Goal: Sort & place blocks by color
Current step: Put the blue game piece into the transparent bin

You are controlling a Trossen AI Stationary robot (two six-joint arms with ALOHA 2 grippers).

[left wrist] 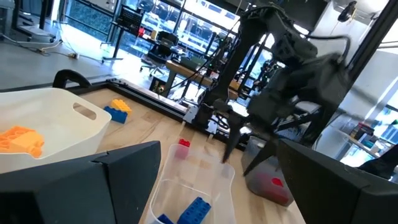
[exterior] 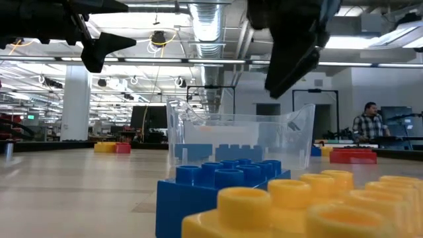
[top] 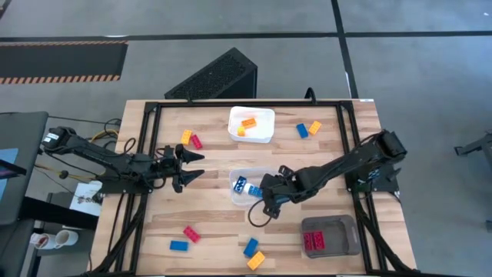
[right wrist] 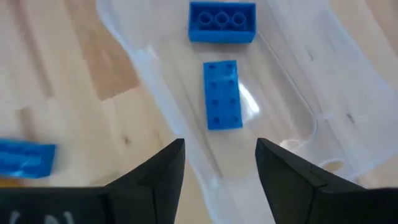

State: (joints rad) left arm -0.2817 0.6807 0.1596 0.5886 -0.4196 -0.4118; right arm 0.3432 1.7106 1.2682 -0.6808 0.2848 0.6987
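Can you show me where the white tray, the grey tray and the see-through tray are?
white tray point(top: 264, 135): high view, on its bare right rim.
grey tray point(top: 341, 235): high view, on its bare floor beside the red blocks.
clear tray point(right wrist: 292, 74): right wrist view, on its bare floor, right of the blue blocks.

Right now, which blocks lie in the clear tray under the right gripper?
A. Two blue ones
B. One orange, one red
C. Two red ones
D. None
A: the right wrist view shows two blue blocks inside the clear tray, below the open right gripper.
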